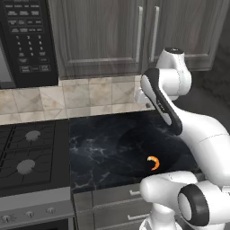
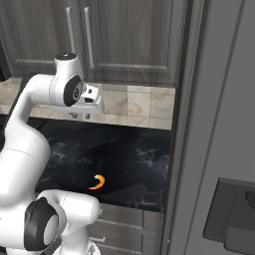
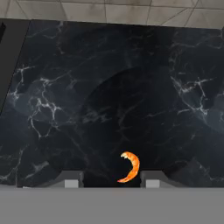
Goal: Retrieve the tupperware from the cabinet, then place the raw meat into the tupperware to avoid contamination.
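Lying near the counter's [image 1: 103, 148] front edge, the meat [image 3: 130, 166] is seen between the tips of the gripper [image 3: 111, 179], untouched; the jaws are spread, nothing pinched. The cabinet [image 1: 103, 36] is kept shut.

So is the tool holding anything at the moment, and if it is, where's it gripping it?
Nothing is held. The tool is open above the black counter, and the raw meat lies loose on it.
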Motion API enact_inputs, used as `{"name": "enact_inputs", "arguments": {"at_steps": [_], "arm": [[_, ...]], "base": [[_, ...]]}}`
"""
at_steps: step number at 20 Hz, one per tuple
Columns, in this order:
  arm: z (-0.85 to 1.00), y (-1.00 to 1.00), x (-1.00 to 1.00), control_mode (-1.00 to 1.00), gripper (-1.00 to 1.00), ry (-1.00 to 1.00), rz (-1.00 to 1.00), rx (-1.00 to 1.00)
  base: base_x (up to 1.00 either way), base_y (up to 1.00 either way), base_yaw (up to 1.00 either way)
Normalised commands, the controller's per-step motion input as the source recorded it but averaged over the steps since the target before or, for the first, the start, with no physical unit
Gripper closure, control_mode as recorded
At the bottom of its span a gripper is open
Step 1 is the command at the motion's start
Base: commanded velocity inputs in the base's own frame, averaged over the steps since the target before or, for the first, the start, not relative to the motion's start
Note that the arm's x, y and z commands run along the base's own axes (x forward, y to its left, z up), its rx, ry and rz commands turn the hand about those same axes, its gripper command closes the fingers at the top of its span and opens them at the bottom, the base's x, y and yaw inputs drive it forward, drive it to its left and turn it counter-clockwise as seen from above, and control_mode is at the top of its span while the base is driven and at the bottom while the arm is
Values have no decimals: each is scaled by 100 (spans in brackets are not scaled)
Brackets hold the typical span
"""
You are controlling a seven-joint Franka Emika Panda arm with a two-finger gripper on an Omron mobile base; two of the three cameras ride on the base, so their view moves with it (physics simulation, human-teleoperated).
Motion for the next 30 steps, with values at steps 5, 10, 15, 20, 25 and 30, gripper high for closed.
{"name": "enact_inputs", "arguments": {"at_steps": [5, 10, 15, 20, 25, 30], "arm": [[5, 3, -5, -100, -100, -7, 0, 0], [41, 0, -17, -100, -100, -21, 0, 1], [53, 0, -31, -100, -100, -33, 2, 0], [50, 0, -35, -100, -100, -35, 3, 0], [41, 0, -29, -100, -100, -30, 2, 0], [40, -2, -24, -100, -100, -29, 2, 2]], "base": [[0, 0, 0], [0, 0, 0], [0, 0, 0], [0, 0, 0], [0, 0, 0], [0, 0, 0]]}}
